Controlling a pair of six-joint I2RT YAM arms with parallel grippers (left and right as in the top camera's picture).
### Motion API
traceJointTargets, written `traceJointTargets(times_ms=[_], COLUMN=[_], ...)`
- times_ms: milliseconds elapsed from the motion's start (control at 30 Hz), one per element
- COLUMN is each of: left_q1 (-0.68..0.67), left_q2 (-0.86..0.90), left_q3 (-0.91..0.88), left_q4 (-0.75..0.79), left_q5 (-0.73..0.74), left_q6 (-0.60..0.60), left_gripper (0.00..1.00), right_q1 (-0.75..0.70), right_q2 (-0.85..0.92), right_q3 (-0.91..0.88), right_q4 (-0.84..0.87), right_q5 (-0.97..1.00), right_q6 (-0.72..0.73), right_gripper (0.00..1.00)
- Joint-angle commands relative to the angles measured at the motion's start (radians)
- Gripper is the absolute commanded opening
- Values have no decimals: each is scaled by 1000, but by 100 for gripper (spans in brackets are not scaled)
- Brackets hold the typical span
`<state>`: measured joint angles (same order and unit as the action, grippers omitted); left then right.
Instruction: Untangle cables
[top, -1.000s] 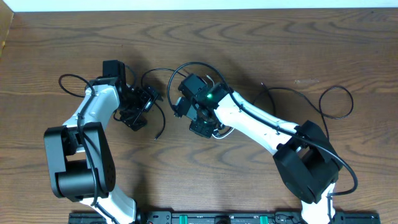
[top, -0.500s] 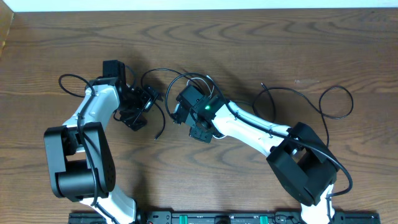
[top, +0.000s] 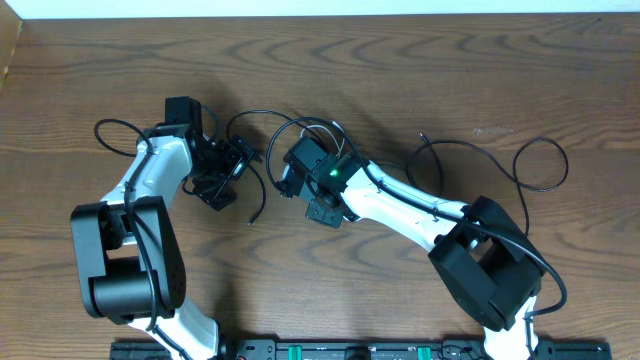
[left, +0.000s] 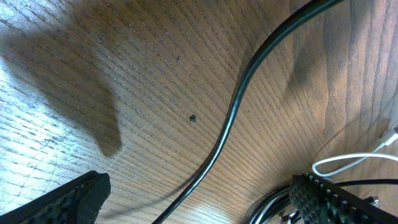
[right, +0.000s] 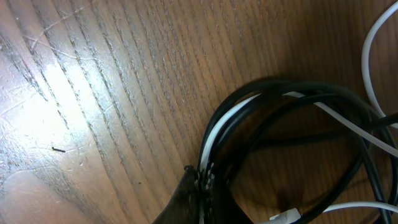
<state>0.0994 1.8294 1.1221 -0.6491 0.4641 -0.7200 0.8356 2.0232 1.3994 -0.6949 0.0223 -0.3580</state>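
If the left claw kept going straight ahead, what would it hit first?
Probably the black cable, which crosses the table between the fingers of the open left claw; depth is unclear.

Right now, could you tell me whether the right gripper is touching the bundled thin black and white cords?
Touching. The right wrist view shows the right gripper shut on the black and white cords where they bunch.

left arm (top: 150, 180): rises from lower left of frame, white link angled up and right, wrist at centre left
left end effector (top: 233, 177): jaws spread wide, low over the table; wrist view shows both ribbed fingertips (left: 71, 198) at the bottom corners
right arm (top: 400, 205): stretched from lower right toward centre
right end effector (top: 290, 183): jaws fully closed, tips together at bottom of wrist view (right: 198, 194)
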Motion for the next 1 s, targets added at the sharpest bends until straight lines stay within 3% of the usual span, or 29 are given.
traceJointTargets(times_ms=[0,367,700,967], left_q1=[3,3,3,3], left_q2=[10,10,10,10], left_q3=[-6,-6,-6,-6], left_q4=[-4,-4,-4,-4], left_q5=[-17,-17,-17,-17], left_q6=[9,9,9,9], left_gripper=[98,98,98,98], right_q1=[3,-105,-303,-383], right_q2=[-30,-80,-80,-80], right_q3=[8,8,6,5], right_q4=[-4,3,-20,-38], right_q5=[-18,-301,-674,-712], right_q6=[40,127,146,178], right_gripper=[1,1,1,1])
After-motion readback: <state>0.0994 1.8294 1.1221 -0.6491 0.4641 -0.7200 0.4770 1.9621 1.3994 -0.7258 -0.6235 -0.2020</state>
